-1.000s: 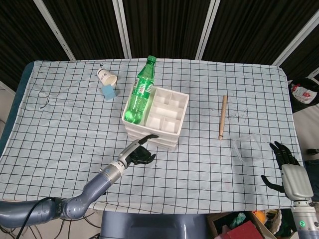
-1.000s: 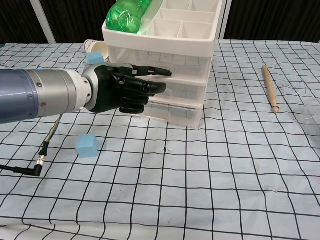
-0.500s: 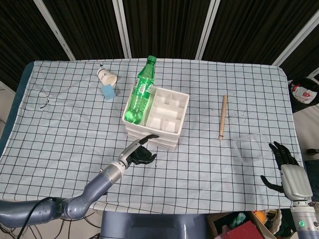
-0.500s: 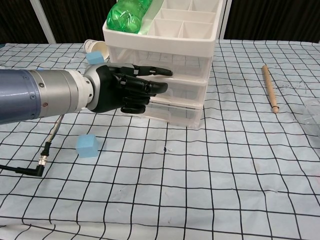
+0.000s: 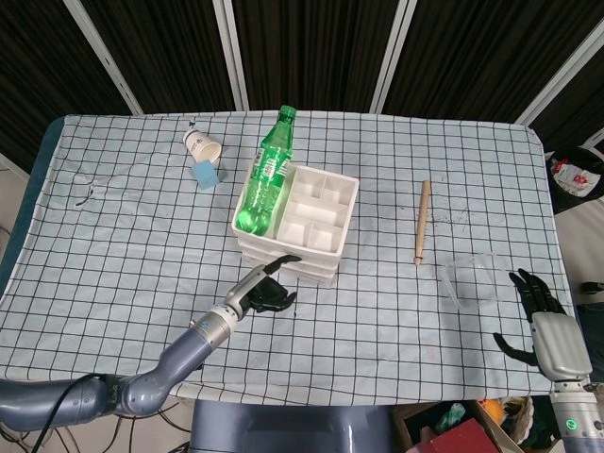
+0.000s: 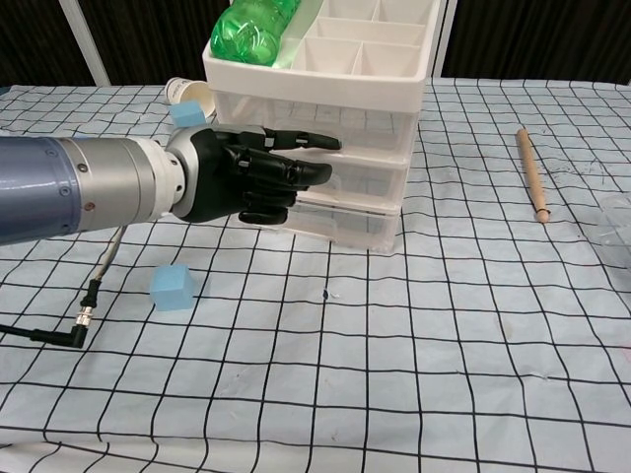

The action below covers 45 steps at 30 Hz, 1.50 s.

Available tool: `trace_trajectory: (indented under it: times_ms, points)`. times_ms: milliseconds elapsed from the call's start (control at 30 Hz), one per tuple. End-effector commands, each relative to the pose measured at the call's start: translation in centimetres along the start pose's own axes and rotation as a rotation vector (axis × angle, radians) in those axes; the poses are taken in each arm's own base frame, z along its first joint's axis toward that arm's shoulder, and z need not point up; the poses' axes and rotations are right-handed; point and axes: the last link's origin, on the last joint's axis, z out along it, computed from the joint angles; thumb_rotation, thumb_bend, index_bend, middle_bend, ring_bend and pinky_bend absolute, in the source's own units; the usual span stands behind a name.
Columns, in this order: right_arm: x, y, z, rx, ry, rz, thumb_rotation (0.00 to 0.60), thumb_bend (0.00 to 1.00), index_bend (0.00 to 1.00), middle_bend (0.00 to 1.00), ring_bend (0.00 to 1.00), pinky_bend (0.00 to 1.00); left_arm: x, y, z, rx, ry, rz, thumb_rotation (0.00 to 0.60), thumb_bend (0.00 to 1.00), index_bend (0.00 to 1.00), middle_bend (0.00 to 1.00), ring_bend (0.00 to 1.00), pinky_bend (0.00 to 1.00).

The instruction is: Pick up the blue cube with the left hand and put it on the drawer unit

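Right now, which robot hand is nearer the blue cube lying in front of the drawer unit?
Left. The left robot hand hovers just above the blue cube; the right robot hand is raised at the table's right edge.

Bright, even overhead light, soft faint shadows, both views sharp, dark backdrop behind.

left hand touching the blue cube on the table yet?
Apart. The chest view shows the left hand raised in front of the drawer unit, with bare tablecloth between it and the blue cube lower left.

drawer unit (image 6: 325,118) top cropped in chest view, clear container (image 6: 616,229) cut by right edge
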Motion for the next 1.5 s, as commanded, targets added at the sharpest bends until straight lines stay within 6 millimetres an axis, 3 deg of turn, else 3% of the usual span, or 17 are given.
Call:
trace_trajectory:
  times_ms: [33, 800, 1033, 1367, 1500]
  points:
    - [0.0, 0.0, 0.0, 0.0, 0.0, 0.0, 0.6, 0.2, 0.0, 0.0, 0.01, 0.19, 0.0, -0.1, -0.1, 0.002, 0.0, 0.001, 0.6, 0.46, 0.18, 1.0, 0.98, 0.95]
    - [0.0, 0.0, 0.0, -0.003, 0.0, -0.001, 0.6, 0.2, 0.0, 0.0, 0.01, 0.19, 0.3, -1.0, -1.9, 0.008, -0.006, 0.029, 0.6, 0.46, 0.22, 1.0, 0.98, 0.95]
    - [0.0, 0.1, 0.0, -0.006, 0.0, -0.002, 0.6, 0.2, 0.0, 0.0, 0.01, 0.19, 0.7, -1.7, -3.0, 0.015, 0.001, 0.035, 0.6, 0.45, 0.16, 1.0, 0.98, 0.95]
    - [0.0, 0.1, 0.0, -0.012, -0.001, 0.001, 0.6, 0.21, 0.0, 0.0, 0.01, 0.19, 1.2, -2.6, -6.2, 0.018, -0.002, 0.107, 0.6, 0.39, 0.15, 1.0, 0.98, 0.95]
    - [0.0, 0.0, 0.0, -0.012, -0.001, 0.0, 0.6, 0.21, 0.0, 0.0, 0.01, 0.19, 1.8, -2.9, -8.1, -0.012, 0.043, 0.241, 0.6, 0.39, 0.14, 1.0, 0.98, 0.95]
